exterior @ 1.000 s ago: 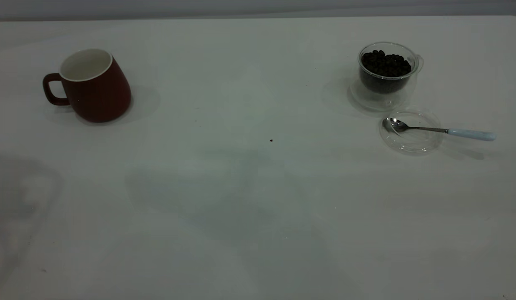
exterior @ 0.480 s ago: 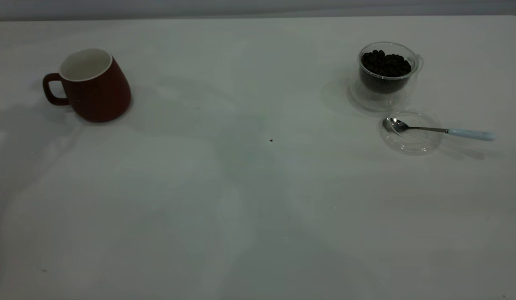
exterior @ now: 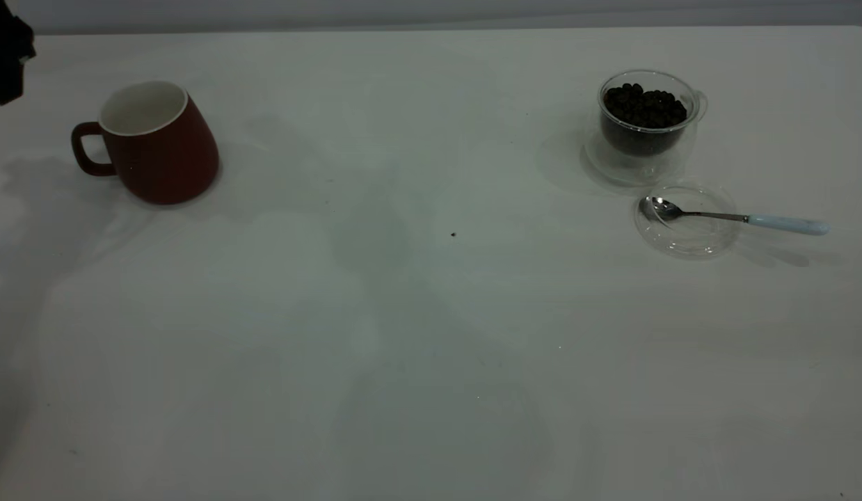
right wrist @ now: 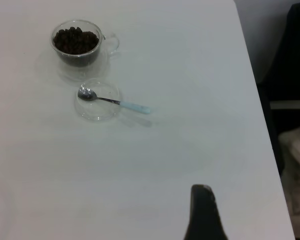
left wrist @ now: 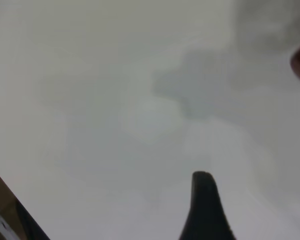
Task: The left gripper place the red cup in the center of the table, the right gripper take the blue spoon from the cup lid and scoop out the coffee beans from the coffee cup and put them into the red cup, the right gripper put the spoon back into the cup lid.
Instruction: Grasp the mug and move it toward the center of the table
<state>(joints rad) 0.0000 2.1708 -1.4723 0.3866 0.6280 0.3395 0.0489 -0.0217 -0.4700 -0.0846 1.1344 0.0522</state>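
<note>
The left gripper has just come into the exterior view at the far left corner, a dark shape above and beyond the red cup's handle side; half a second ago that corner showed only bare surface, and the broad shadows across the surface have shifted with its approach. Whether its fingers are spread or pressed together cannot be told: the exterior view shows only a dark block, and the left wrist view shows a single fingertip over blank surface, with a sliver of dark red at the edge of that view (most likely the cup).

The red cup stands upright at the left of the surface, well apart from the centre, its handle pointing toward the outer left edge, in the same spot as a second ago. So the first step, carrying the cup to the middle, seems only to be starting, and the gripper is near the cup but not touching it.

Farther out, at the right, nothing has moved. The coffee cup holds its heap of coffee beans, and just beside it lies the cup lid with the blue spoon resting bowl-down in it, the pale handle sticking out past the rim.

The right gripper is out of the exterior view; its wrist view shows one fingertip well back from the lid and spoon, apparently waiting, and its opening cannot be judged.
</note>
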